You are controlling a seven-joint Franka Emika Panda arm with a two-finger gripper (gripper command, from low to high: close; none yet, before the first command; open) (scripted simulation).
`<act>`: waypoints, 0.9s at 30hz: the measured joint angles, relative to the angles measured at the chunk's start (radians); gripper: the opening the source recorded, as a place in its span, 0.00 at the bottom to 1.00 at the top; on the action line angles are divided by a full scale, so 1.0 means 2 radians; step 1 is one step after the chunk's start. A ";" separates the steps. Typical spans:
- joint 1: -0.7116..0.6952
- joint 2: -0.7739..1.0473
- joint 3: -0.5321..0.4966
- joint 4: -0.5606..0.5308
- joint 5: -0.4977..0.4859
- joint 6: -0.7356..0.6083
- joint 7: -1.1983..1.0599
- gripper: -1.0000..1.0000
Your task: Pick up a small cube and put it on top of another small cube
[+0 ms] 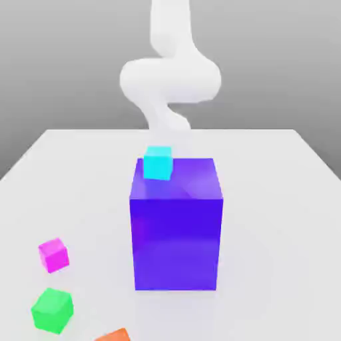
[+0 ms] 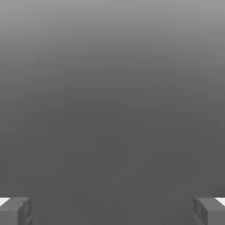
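orange cube (image 1: 114, 335): nearest the camera in the exterior view, cut by the lower edge, lying on the table.
green cube (image 1: 52, 310): just beyond the orange one, toward the exterior view's left, resting flat on the table with nothing on top.
pink cube (image 1: 53, 255): the piece to be lifted; it sits on the table a little past the green cube, at the exterior view's left, well apart from the blue block and untouched.
blue block (image 1: 176, 226): large, mid-table, standing between the near cubes and the arm.
cyan cube (image 1: 158, 162): at the block's far upper left edge; whether it rests on the block or stands behind it I cannot tell.
table (image 1: 280, 200): white, bare around the block on the exterior view's right.
arm (image 1: 170, 76): farthest back, raised and folded above the rear of the table, away from every cube.
gripper (image 2: 112, 212): fingers (image 2: 15, 211) spread wide at the two corners of the hand view, nothing between them, facing plain grey.
done: nothing, by my reading; no small cube is stacked on another.
left: reach over to the pink cube, close on it, lift, carry it to a second small cube, set it squarely on top, let go.
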 joint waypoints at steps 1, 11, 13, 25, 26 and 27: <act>-0.005 0.020 -0.010 -0.010 0.003 0.012 0.002 0.50; -0.061 0.203 -0.092 -0.098 0.033 0.119 0.020 0.50; -0.073 0.240 -0.107 -0.116 0.039 0.140 0.023 0.50; -0.170 0.450 -0.127 -0.185 0.103 0.272 0.011 0.50; -0.182 0.467 -0.112 -0.182 0.119 0.284 -0.001 0.50; -0.196 0.483 -0.095 -0.178 0.133 0.296 -0.012 0.50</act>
